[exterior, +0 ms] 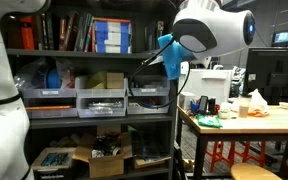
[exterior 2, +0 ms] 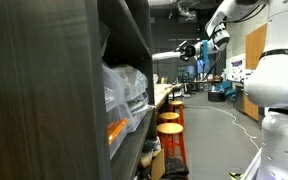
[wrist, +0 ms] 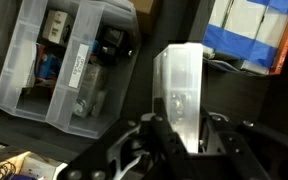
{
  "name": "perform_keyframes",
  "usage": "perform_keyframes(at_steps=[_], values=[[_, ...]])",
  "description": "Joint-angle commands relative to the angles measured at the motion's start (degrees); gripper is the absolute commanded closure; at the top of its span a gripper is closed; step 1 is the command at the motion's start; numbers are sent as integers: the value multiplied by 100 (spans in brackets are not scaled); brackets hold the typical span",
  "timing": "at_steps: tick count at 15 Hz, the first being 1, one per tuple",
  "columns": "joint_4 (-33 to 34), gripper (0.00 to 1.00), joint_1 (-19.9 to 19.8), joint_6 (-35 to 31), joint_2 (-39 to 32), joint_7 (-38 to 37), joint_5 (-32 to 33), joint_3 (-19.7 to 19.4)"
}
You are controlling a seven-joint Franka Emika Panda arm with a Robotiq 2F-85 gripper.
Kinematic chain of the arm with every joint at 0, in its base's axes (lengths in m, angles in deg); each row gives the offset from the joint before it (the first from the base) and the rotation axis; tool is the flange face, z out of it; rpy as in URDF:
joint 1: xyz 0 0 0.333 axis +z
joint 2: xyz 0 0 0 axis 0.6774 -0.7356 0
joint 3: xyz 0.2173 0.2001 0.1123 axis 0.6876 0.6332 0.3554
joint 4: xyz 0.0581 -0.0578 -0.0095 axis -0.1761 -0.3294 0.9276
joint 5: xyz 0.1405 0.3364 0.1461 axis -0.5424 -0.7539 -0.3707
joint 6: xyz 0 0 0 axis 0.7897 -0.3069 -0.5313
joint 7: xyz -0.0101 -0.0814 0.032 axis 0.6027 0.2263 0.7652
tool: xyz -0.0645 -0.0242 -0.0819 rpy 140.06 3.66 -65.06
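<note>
In the wrist view my gripper [wrist: 184,138] is shut on a tall, translucent white plastic piece [wrist: 179,85]. The piece stands upright between the two dark fingers and reaches past them. Below it lie a dark shelf board and a clear bin [wrist: 69,65] full of small parts. In both exterior views the gripper [exterior: 170,58] [exterior 2: 190,48] hangs in the air in front of the shelving unit [exterior: 84,90], at about the height of its upper shelves. A blue part shows at the wrist. The held piece is hard to make out in these views.
The shelf carries books [exterior: 69,32], blue-and-white boxes [exterior: 111,36] [wrist: 249,35], clear drawers [exterior: 99,100] and cardboard boxes [exterior: 109,158] at the bottom. A wooden table [exterior: 249,122] with small items stands beside it, with stools [exterior 2: 170,122] along it. A dark shelf side [exterior 2: 44,100] fills one exterior view.
</note>
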State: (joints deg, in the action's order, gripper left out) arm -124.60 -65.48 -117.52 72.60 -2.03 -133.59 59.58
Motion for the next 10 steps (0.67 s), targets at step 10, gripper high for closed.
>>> perform_keyframes(at_steps=[10], values=[[-11,93,332,-533,-160,37,-147,335]])
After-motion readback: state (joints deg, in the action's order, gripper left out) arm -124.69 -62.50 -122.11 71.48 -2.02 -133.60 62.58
